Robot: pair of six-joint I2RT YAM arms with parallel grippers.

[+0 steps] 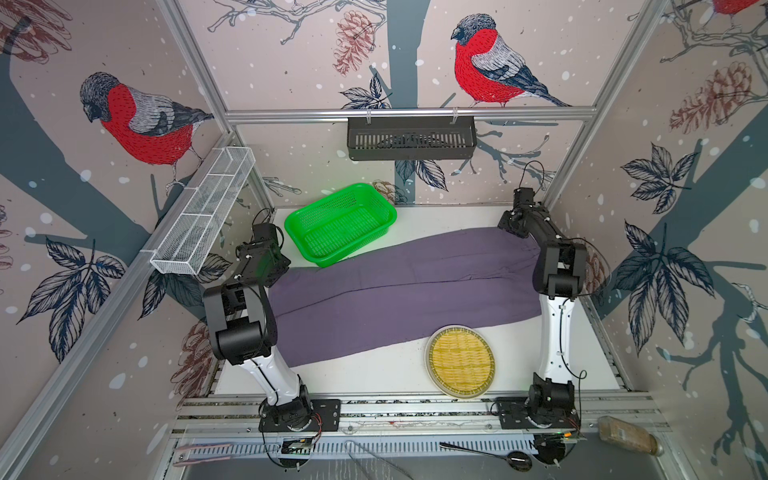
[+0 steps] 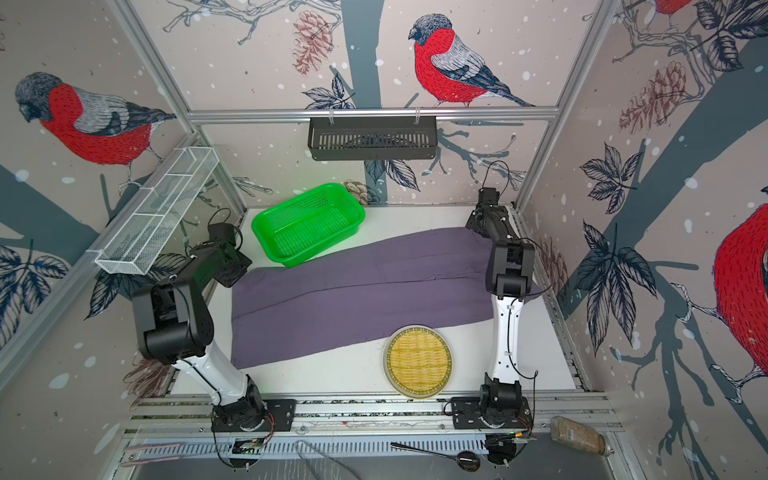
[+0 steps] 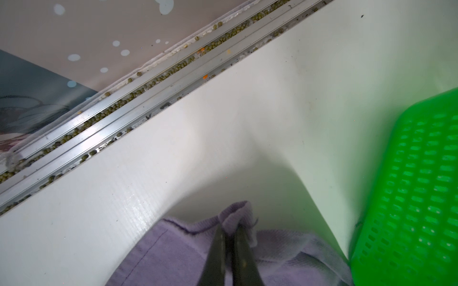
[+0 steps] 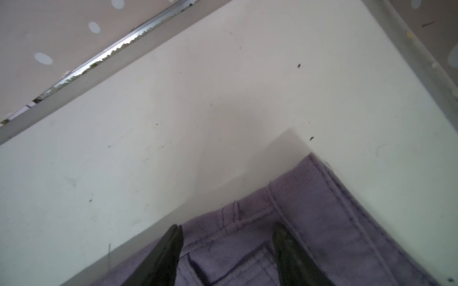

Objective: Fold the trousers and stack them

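Bird-print walls box in a white desk [image 1: 374,374]. My left fingers [image 3: 216,250] are pinched shut on a bunched hem corner of the trousers [image 1: 395,291] near the desk's left edge, just beside the green basket [image 1: 328,257]. My right fingers [image 4: 164,252] stand apart, straddling the waistband corner near the desk's far right corner, gripping nothing yet. The trousers lie spread from the left edge to the right, with a woven tray [image 1: 461,361] against their near side. I judge this the grasp for the first fold. Next I must close the right, then lift both ends together, clear of the basket.
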